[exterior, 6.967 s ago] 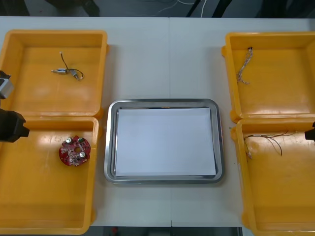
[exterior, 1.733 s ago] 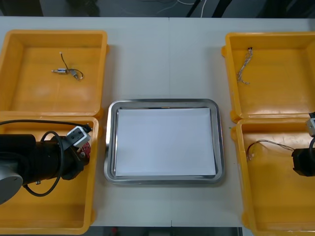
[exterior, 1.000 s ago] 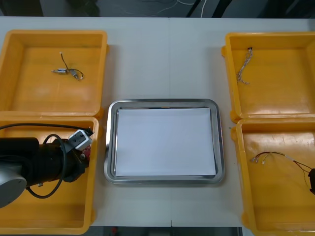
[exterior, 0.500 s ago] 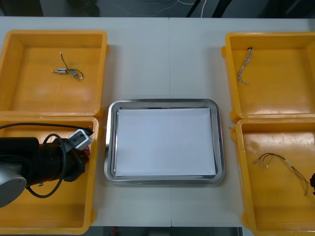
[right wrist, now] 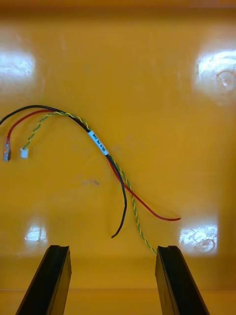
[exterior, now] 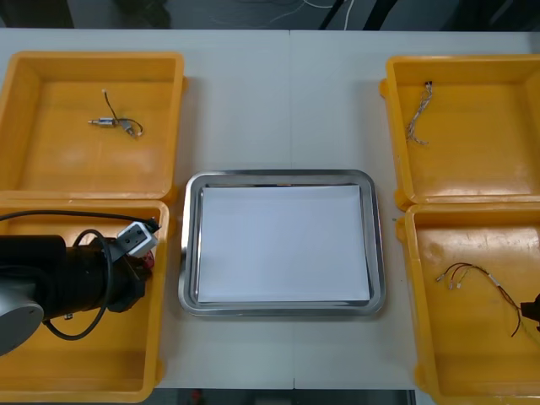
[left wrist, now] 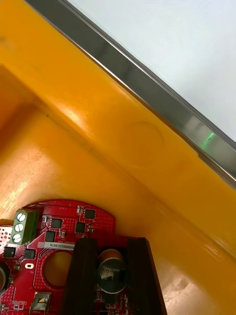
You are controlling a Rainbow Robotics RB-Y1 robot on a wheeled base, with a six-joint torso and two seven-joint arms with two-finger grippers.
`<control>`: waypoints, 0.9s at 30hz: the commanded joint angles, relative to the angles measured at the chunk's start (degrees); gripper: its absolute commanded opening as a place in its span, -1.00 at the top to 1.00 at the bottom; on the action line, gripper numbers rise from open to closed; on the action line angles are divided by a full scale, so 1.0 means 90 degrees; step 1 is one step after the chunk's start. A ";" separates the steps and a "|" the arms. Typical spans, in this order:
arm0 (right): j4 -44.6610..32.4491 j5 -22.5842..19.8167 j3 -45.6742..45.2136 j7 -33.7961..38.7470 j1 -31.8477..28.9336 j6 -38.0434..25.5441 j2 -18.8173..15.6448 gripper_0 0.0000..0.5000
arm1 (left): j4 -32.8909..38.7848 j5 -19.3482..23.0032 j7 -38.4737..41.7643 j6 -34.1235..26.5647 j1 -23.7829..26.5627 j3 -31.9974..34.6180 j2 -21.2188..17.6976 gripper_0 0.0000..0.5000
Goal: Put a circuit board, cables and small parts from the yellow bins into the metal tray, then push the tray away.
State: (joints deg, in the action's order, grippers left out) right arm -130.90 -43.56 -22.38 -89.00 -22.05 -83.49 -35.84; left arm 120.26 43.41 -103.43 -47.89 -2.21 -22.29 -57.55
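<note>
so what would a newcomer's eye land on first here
The left gripper, low in the near left yellow bin, is shut on the round red circuit board. The right gripper hangs open over a black, red and yellow-green cable bundle in the near right yellow bin. The white-lined metal tray sits between.

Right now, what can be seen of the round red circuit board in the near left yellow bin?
The round red circuit board lies in the near left yellow bin, close to the wall beside the metal tray. It carries a green terminal block, small black chips, a round hole and a silver-topped cylindrical part. The left gripper is shut on the board at that part, its black fingers over it.
</note>
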 commanded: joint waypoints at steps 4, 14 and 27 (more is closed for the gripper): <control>-0.0455 -0.0120 -0.0482 -0.0130 0.0496 -0.0968 0.0047 -1.00 | 0.0642 0.0196 -0.0265 -0.0274 -0.0428 0.0631 -0.0364 1.00; -0.0455 -0.0150 -0.0521 -0.0306 0.1619 -0.2061 -0.0012 -1.00 | 0.1248 0.0353 -0.0324 -0.0733 -0.1619 0.2017 -0.0403 1.00; -0.0192 -0.0033 -0.0004 -0.2201 0.2039 -0.2022 -0.0529 -1.00 | 0.1023 0.0401 -0.0402 -0.0431 -0.2889 0.3043 -0.0227 1.00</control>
State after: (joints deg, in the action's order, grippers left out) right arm -133.15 -44.42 -24.56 -102.65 -5.71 -101.60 -37.17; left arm 129.81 46.47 -103.43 -53.65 -25.52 3.46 -58.86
